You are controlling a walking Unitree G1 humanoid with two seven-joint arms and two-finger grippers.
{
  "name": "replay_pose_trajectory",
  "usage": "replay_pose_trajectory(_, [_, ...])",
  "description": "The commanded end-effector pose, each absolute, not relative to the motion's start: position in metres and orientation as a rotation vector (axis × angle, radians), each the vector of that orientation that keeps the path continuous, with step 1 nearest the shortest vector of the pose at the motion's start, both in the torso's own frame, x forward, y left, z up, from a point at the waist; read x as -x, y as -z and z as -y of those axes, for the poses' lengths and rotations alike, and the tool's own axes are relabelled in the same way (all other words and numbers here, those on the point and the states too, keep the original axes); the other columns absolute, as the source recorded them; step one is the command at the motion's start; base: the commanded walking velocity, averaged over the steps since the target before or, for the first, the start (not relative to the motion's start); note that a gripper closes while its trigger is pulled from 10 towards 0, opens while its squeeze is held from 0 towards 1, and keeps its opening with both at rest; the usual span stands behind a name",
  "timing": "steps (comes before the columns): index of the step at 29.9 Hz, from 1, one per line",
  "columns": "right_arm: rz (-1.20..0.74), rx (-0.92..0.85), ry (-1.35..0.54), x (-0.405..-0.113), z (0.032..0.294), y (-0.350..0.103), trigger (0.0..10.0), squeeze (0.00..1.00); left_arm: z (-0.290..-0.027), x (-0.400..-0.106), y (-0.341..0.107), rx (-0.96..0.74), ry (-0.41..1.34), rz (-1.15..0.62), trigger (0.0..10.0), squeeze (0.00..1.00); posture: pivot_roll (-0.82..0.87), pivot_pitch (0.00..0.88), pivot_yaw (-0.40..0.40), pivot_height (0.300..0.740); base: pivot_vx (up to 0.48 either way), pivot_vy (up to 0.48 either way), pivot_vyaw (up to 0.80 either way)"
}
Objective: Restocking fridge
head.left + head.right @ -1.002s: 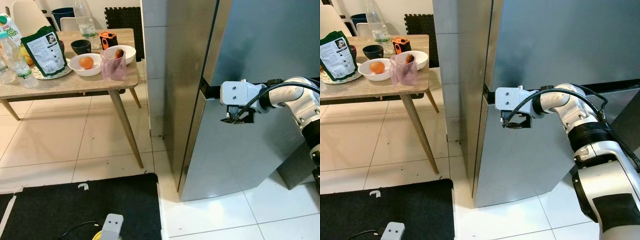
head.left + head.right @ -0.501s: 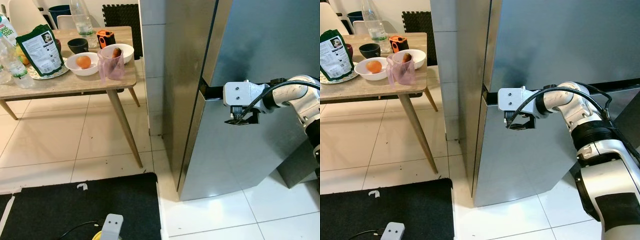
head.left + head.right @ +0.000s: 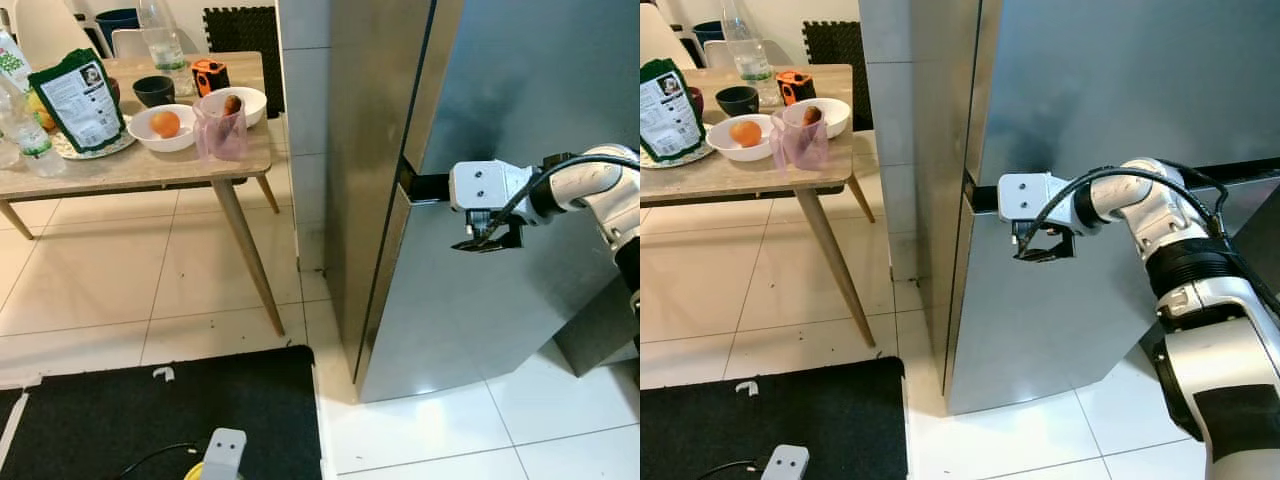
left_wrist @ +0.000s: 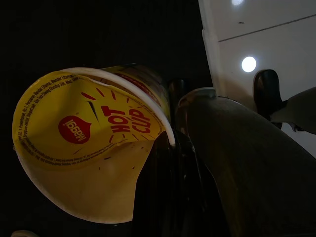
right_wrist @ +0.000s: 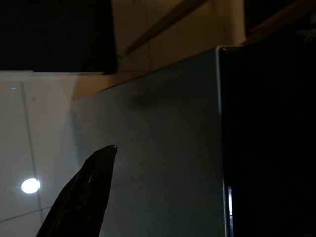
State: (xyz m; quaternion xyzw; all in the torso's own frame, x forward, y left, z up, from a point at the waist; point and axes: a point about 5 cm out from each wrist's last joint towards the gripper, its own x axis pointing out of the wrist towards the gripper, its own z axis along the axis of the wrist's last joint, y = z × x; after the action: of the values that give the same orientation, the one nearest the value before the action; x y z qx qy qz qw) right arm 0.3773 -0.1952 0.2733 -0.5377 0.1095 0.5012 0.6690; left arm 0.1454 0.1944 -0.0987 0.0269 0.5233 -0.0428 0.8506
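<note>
1. Clearly, a yellow noodle cup [image 4: 94, 148] is clenched in the left gripper [image 4: 173, 163], which hangs low over the black mat [image 3: 150, 420]; the cup's peeled foil lid is seen curling up at the rim.
2. The right gripper [image 3: 1045, 245] is held against the steel fridge [image 3: 1090, 120], at the dark seam between the upper door and the lower door, close to the hinge-free edge. Its fingers are parted.
3. The fridge is seen closed, so the door is judged to be the step in hand before anything can be stocked.
4. The cup is judged light, thin-walled and easily crushed; a gentle hold around the upper body, below the rim, would be preferred, and it should be kept upright because the lid is loose.
5. The door is judged heavy, stiff and smooth; hold should be taken in the recessed seam, not on the flat face, where the fingers could slip.
6. On the wooden table [image 3: 150, 170], well apart from the fridge, a bowl holding an orange [image 3: 165, 124], a green bag [image 3: 78, 97] and bottles are left.
</note>
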Motion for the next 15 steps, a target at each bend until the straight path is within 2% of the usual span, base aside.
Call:
replay_pose_trajectory(1, [-0.455,1.188,-1.300,-0.369,0.194,-0.229,10.0,0.00,-0.192,-0.113,0.110,-0.038,0.091,-1.220,10.0,0.00,-0.04,0.134,-0.061,0.740,0.000,0.000,0.00])
replay_pose_trajectory(10, [-0.434,1.144,-1.338,-0.366,0.194,-0.237,10.0,0.00,-0.192,-0.112,0.110,-0.037,0.089,-1.222,10.0,0.00,-0.04,0.133,-0.060,0.740,0.000,0.000,0.00])
replay_pose_trajectory(15, [-0.237,0.917,-1.511,-0.351,0.180,-0.265,10.0,0.00,-0.191,-0.113,0.110,-0.034,0.091,-1.220,10.0,0.00,-0.04,0.131,-0.062,0.740,0.000,0.000,0.00])
